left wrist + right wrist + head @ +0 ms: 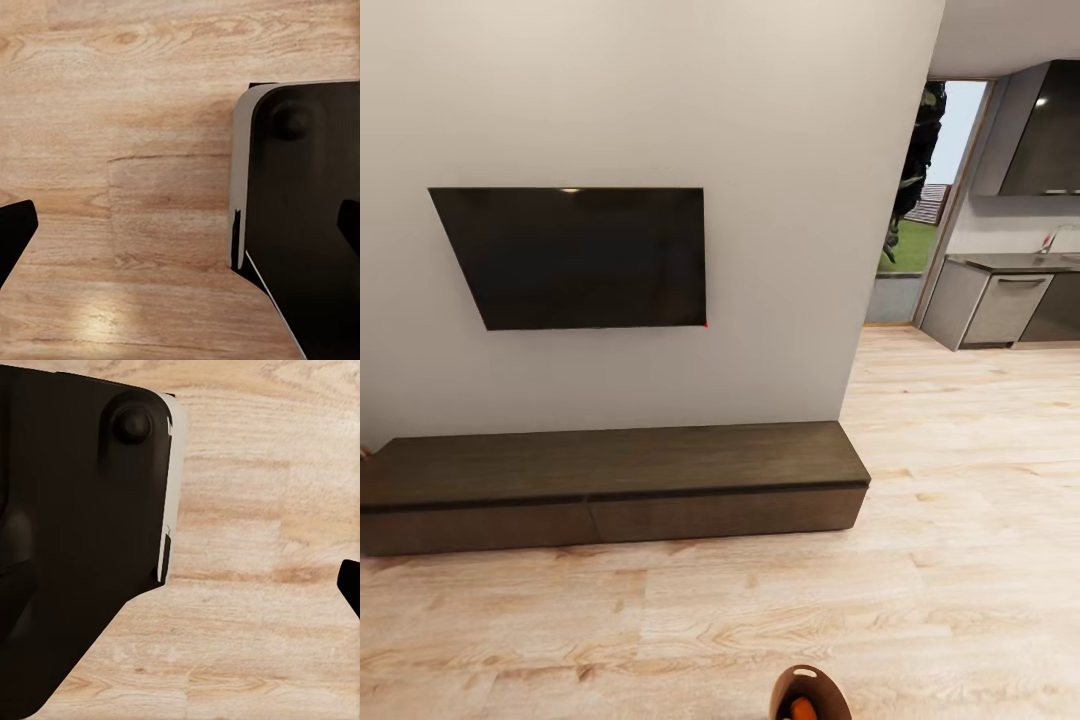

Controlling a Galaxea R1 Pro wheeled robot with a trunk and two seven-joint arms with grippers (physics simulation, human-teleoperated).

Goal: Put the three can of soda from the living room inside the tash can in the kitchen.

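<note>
Above wood floor point(135, 90), left jaws spread.

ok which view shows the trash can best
The head view: the tash can sits at the bottom edge, cut off, showing its tan inside, a handle slot and something orange within. The left and right wrist views look down on wooden floor and the robot's dark body instead.

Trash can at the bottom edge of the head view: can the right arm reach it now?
Probably yes. The trash can stands close before the robot on open floor, with nothing around it. The right fingers point at floor beside the robot's body, so the arm must swing forward.
</note>
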